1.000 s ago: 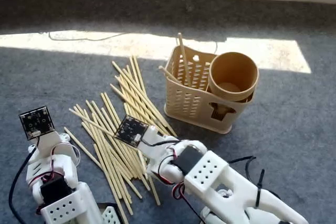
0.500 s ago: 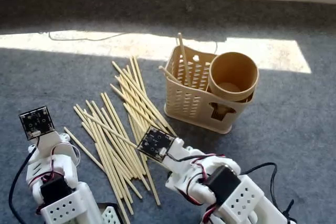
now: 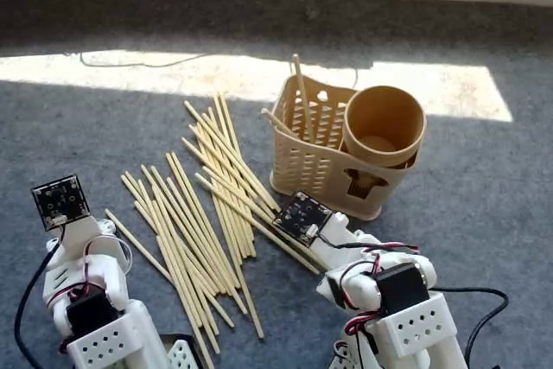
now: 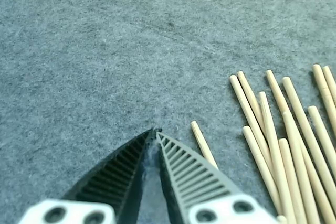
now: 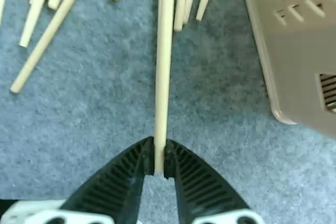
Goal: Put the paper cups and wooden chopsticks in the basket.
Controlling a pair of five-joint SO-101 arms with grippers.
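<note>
- R gripper [image 5: 159, 146]: jaws pinch one end of two chopsticks lying together; sticks run straight out ahead of the tips.
- Basket [image 5: 294, 40]: near the held sticks, off to one side of them; holds a paper cup [image 3: 384, 127] and a few upright sticks [image 3: 300, 92].
- Loose chopsticks [image 3: 186, 222]: spread past the held sticks' far ends and to the side opposite the basket.
- L gripper [image 4: 156, 132]: jaws pressed together, nothing between; nearest stick end [image 4: 202, 140] lies just beside its tip.
</note>
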